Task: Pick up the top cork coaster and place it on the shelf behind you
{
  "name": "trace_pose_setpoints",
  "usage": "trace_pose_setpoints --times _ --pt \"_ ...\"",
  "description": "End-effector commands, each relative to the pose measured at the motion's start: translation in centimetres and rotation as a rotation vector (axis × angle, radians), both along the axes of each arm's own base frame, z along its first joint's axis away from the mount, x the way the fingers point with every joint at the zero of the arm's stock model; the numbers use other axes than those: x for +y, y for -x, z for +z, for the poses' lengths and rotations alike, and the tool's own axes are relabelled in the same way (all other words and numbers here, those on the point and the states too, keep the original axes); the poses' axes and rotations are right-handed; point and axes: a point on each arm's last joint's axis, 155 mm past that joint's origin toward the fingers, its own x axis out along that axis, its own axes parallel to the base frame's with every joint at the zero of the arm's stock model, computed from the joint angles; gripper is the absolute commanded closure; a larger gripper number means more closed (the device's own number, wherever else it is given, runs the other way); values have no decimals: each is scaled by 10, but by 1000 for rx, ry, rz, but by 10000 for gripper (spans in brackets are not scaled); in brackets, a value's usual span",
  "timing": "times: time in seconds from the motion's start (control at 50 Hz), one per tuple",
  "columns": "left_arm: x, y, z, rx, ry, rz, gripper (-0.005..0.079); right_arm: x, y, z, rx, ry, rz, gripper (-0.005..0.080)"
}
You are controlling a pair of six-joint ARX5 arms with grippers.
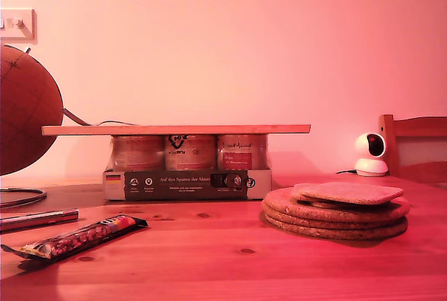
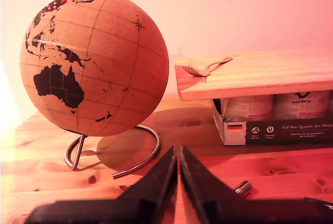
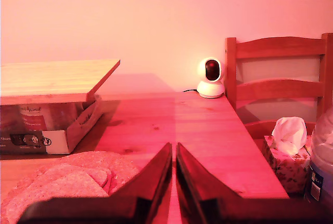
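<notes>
The top cork coaster lies on the round cork mats, lower right of the exterior view. We judge it light, stiff, thin: pinch an overhanging edge. Both our pincers, first and second, are together, empty.

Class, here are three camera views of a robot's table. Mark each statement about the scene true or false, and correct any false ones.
1. The shelf rests on top of a pack of jars. True.
2. The top cork coaster already lies on the shelf. False: it lies on the stack of round cork mats, at the exterior view's right.
3. My first gripper holds a coaster. False: its jaws are closed together with nothing between them.
4. A globe on a metal stand is on the table. True.
5. My second gripper is wide open. False: its jaws meet, empty.
6. A small white camera stands on the table near the wall beside a wooden chair. True.
</notes>
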Motion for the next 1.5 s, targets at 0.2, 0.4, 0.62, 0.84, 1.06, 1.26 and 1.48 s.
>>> trace_pose_setpoints --times 0.2,0.4,0.62,0.84,1.06,1.26,1.48 --pt "-10 0 1 -29 144 -91 766 22 7 31 -51 -265 149 764" --pt "-21 3 23 -105 161 -156 766 29 11 47 -88 -275 190 764" --pt "-58 21 63 -166 147 -358 766 64 30 62 44 -365 363 764" --pt "-78 28 53 -116 104 -453 766 89 37 36 253 -235 474 762" --pt "-111 44 41 -59 99 -635 766 108 42 27 281 168 628 708" --pt "-127 51 27 5 108 -709 766 105 31 2 307 507 668 651" --pt "-136 55 16 77 169 -730 766 115 19 -27 326 770 773 519"
